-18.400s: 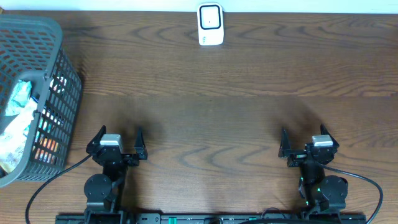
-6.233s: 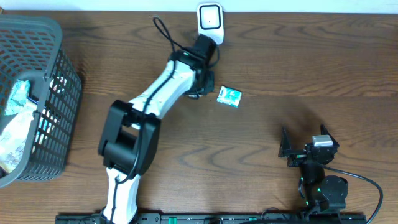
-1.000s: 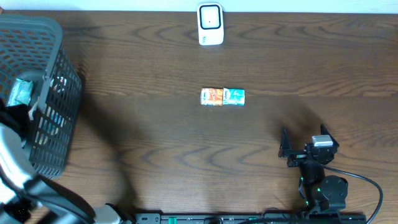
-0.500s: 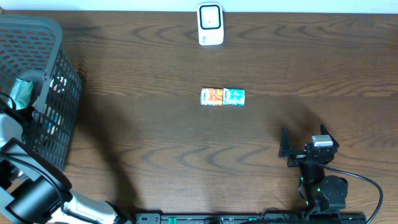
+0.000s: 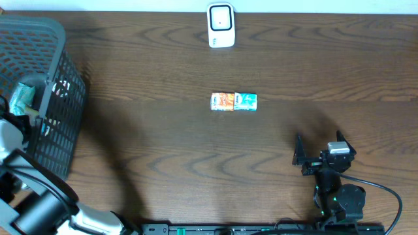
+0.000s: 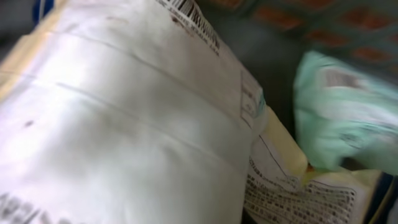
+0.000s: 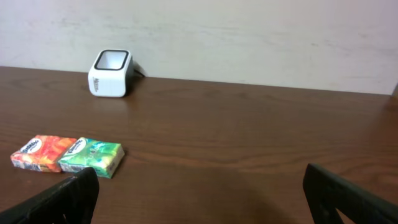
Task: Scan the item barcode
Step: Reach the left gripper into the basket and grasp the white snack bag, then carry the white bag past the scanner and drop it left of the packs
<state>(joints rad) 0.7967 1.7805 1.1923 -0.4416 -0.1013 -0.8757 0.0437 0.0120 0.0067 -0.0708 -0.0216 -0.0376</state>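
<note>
The white barcode scanner (image 5: 221, 26) stands at the table's far edge, also seen in the right wrist view (image 7: 111, 73). An orange tissue pack (image 5: 223, 101) and a green tissue pack (image 5: 245, 101) lie side by side mid-table. My left arm (image 5: 13, 134) reaches into the grey basket (image 5: 65, 85); its fingers are hidden among the packets. A white packet (image 6: 124, 124) with a barcode (image 6: 196, 22) fills the left wrist view, pressed up close. Whether it is gripped does not show. My right gripper (image 5: 320, 151) rests open near the front edge, nothing between its fingers (image 7: 68, 199).
In the basket a mint-green packet (image 6: 342, 118) and a yellowish printed packet (image 6: 298, 193) lie beside the white one. The basket takes up the table's left end. A black cable (image 5: 385, 196) loops by the right arm's base.
My left arm has sunk a little deeper into the basket and its gripper has shut. The tissue packs, scanner and right arm have not moved.
</note>
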